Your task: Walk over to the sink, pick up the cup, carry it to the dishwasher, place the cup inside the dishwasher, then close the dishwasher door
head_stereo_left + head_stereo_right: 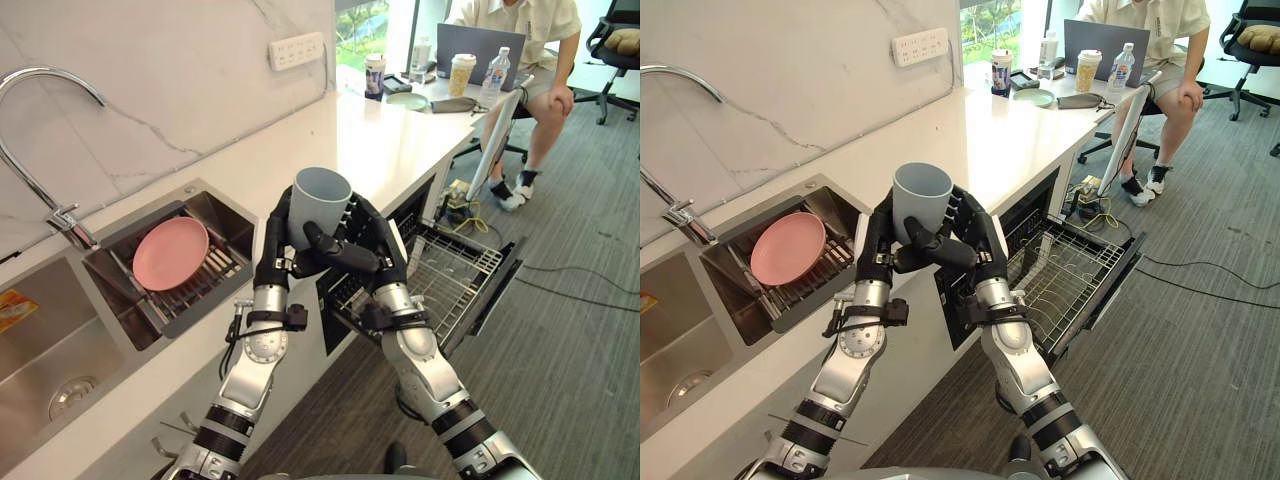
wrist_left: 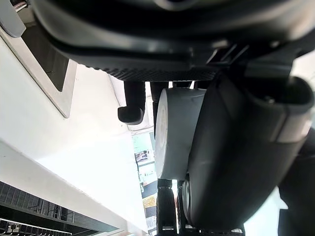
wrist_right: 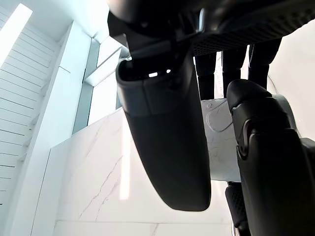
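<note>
white counter (image 1: 380, 140) by the dishwasher rack (image 1: 455, 275): you're holding the grey cup (image 1: 320, 200) upright beside it, left hand (image 1: 272, 245) and right hand (image 1: 378, 258) both wrapping its walls. probably light, stiff, slick.

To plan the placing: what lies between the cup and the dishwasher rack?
In the left eye view, the right hand, curled round the cup, lies between them; the rack past it holds nothing.

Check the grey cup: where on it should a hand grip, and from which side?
The cup is upright, mouth up, with a plain round wall and no handle showing. Grip its lower wall from the sides, as the left hand and right hand do now, curled round it.
</note>
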Robot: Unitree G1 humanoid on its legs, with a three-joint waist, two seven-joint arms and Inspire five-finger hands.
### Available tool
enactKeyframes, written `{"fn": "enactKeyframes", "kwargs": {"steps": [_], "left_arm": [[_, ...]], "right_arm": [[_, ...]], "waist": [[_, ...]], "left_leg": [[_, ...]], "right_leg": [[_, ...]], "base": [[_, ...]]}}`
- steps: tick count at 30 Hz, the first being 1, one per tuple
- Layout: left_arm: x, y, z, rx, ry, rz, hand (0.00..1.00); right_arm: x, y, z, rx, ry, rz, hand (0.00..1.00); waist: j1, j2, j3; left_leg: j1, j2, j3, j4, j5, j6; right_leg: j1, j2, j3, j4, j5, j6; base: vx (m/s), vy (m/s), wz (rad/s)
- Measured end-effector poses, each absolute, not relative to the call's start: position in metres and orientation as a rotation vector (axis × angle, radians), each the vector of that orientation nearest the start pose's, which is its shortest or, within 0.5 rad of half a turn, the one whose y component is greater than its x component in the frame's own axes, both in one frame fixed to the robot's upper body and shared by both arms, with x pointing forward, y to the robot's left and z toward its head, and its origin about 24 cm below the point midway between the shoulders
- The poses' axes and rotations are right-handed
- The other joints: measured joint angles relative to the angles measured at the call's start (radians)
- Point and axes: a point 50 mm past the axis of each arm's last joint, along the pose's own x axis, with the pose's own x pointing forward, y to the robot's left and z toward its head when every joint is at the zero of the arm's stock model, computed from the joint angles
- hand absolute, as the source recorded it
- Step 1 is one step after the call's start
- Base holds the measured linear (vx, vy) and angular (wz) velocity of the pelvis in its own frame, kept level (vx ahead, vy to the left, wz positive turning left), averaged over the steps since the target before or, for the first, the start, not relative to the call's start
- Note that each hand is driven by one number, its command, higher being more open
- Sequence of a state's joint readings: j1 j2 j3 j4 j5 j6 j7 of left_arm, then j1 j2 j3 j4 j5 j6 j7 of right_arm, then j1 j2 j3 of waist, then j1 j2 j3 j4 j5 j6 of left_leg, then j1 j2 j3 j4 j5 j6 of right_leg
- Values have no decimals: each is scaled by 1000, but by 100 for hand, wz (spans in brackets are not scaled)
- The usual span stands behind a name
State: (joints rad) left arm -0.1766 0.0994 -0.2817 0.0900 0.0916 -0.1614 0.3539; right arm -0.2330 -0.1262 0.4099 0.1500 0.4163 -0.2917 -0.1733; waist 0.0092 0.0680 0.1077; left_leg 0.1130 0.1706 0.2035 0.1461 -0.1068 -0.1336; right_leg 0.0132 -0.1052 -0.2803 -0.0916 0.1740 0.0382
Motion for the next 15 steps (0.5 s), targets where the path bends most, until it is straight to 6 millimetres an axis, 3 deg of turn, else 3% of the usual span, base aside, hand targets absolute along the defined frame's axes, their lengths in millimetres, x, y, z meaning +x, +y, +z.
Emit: {"fn": "enactKeyframes", "kwargs": {"steps": [10, 15], "left_arm": [[259, 86, 60, 207, -237, -96, 100], [257, 84, 62, 276, -276, -91, 100]], "right_arm": [[283, -88, 78, 415, -198, 90, 0], [283, -91, 81, 430, -230, 60, 0]], "waist": [[2, 0, 0], [1, 2, -1]], "left_leg": [[1, -1, 0, -4, 0, 0], [1, -1, 1, -5, 1, 0]], "right_leg": [[-1, 0, 0, 0, -1, 0], [-2, 0, 1, 0, -2, 0]], "base": [[0, 0, 0], [0, 0, 0]]}}
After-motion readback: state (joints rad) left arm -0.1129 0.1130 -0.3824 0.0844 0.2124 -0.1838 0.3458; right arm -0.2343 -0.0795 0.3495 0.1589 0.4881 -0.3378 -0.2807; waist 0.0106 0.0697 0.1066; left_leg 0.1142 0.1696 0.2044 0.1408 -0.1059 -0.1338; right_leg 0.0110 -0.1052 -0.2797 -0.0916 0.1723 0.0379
